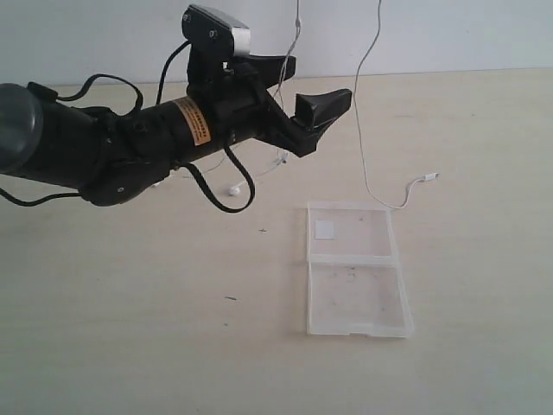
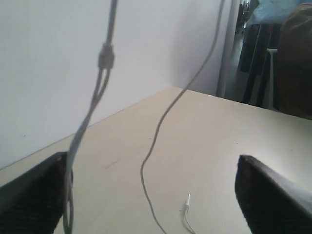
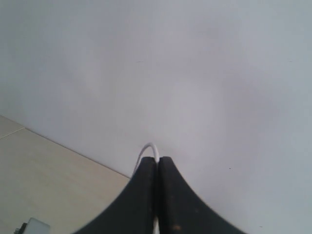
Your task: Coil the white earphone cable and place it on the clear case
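The white earphone cable (image 1: pixel 358 95) hangs from above the exterior view in two strands. One strand drops to the table and ends in the plug (image 1: pixel 429 177). The other, with its splitter (image 2: pixel 106 56), passes my left gripper (image 1: pixel 318 78), and an earbud (image 1: pixel 233 188) lies on the table below. That gripper is open and holds nothing; only the strand with the splitter runs between its fingers (image 2: pixel 273 195). My right gripper (image 3: pixel 157 160) is out of the exterior view and is shut on a loop of the cable (image 3: pixel 147 147). The clear case (image 1: pixel 356 268) lies open and flat on the table, with a white sticker (image 1: pixel 325 228) in its far half.
The pale table (image 1: pixel 130 328) ends at a white wall (image 1: pixel 449 35) behind. The left arm's black body and its cables (image 1: pixel 104 147) hang over the table's left half. In the left wrist view, dark furniture (image 2: pixel 282 53) stands past the table's far corner.
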You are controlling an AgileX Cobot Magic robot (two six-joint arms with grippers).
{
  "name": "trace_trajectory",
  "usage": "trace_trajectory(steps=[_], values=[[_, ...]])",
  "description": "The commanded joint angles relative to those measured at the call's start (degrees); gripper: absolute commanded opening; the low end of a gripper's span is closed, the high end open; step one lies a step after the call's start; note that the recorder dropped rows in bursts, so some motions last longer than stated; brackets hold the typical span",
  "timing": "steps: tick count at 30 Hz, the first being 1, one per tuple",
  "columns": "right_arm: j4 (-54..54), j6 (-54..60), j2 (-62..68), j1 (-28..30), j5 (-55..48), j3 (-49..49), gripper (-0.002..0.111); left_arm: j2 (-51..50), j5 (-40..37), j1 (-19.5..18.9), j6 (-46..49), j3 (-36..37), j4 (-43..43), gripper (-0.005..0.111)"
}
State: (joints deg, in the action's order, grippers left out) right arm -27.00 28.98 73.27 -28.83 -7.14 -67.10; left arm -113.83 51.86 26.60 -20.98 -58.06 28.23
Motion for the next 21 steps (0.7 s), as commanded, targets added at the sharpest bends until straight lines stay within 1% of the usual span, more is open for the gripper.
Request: trace_trajectory(steps=[1,9,12,18,21], values=[[0.12,0.63,-0.40,0.16,0.80,0.20,0.000,-1.81,-0.59,1.33,-0.62,-2.22,-1.76,0.086],[-0.08,0.91,-0.40,0.16,0.82,0.20,0.000,-5.92,-0.88,3.91,-0.70,-6.63,-2.13,0.086],[-0.08,0.89,-0.40,0.16,0.93,0.20,0.000,-7.43,-3.26,4.84,-0.58,-8.58,-3.98,0.086],[-0.08,0.89,-0.40,0.16,0.93,0.20,0.000,-10.30,-4.06,4.81,-0.68,-10.93,-8.53,0.086],[0.02,1.12,-0.40,0.16,0.91,0.20,0.000,-11.08,-4.19,4.81,-0.68,-12.28,-9.02,0.086]])
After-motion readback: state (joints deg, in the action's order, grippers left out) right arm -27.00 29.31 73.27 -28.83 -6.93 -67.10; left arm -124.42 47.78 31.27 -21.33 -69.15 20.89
